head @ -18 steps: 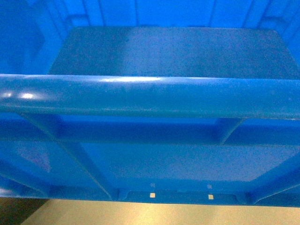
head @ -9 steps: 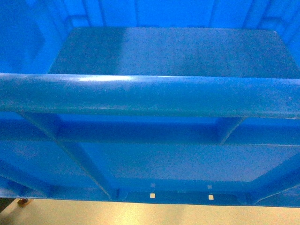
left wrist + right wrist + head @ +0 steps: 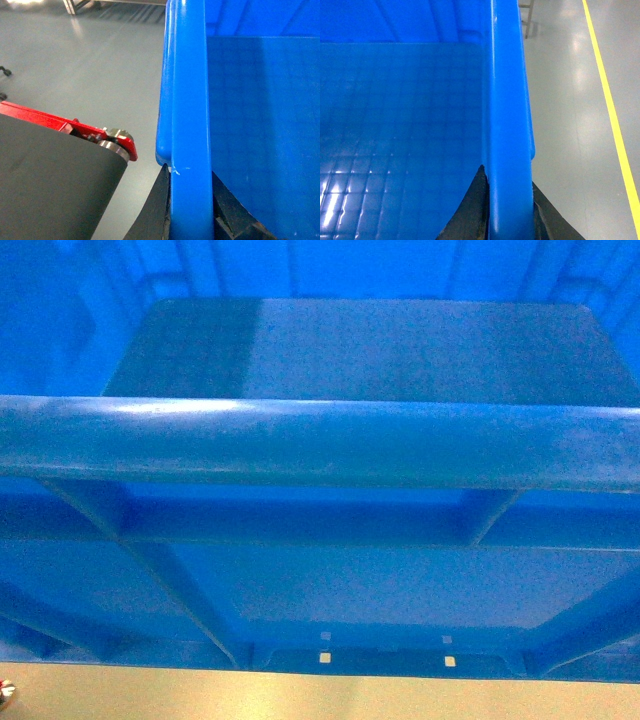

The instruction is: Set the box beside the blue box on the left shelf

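The box [image 3: 320, 440] fills the head view almost whole: its thick rim runs straight across, the smooth inner floor lies beyond it and the ribbed outer wall hangs below it, with a strip of pale floor [image 3: 300, 695] showing under the bottom edge. It is up in the air, carried between the two arms, not resting on anything that can be seen.

The left gripper [image 3: 190, 210] is clamped on the box's left wall, one dark finger on the outside of the rim and one on the inside, the blue rim pinched tight between them. The right gripper [image 3: 507, 212] grasps the opposite wall the same way, a dark finger pressed against each face of the rim. Both sit at the top edge, so the whole load hangs from those two pinches.

Out from the left gripper lies grey floor, with a dark rounded body carrying a red plate [image 3: 70, 127] close below it. Out from the right gripper there is grey floor and a yellow line [image 3: 610, 115] running away along it.

I judge this to be the carrying step: the box is lifted and on its way. No shelf, rollers or second blue box can be seen in any view. The next move calls for bringing the shelf into sight and keeping both grips firm and level.
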Motion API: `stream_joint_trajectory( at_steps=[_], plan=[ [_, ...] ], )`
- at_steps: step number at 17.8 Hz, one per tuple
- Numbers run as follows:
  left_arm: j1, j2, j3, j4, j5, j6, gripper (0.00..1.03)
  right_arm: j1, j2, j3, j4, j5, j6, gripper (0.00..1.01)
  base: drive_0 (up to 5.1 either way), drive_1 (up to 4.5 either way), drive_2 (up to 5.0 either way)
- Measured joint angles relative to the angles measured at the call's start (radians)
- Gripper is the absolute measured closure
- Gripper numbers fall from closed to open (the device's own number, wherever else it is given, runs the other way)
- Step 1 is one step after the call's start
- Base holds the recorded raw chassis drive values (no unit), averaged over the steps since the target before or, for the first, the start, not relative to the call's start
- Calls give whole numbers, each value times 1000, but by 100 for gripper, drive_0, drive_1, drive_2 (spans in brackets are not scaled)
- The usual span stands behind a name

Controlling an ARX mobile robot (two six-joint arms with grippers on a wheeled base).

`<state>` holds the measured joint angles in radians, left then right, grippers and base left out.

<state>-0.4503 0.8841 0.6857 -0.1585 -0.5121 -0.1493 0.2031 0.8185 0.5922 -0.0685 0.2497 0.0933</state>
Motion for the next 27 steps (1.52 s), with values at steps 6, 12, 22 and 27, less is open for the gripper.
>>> stream_joint_trajectory(
  at_steps=[6,12,22,27],
  plan=[
    [0,0,0,1,0,0,93,0,0,0,0,0,0,91,-157,-157,-157],
    [-1,1,0,2,0,0,93,0,-2,0,-4,2,0,91,-119,-119,-119],
    [-4,1,0,1,-1,0,93,0,-2,0,-2,3,0,91,-1,37,-40],
    [-4,-2,0,-2,-2,0,93,0,-2,0,-6,3,0,91,-12,396,-420]
  ],
)
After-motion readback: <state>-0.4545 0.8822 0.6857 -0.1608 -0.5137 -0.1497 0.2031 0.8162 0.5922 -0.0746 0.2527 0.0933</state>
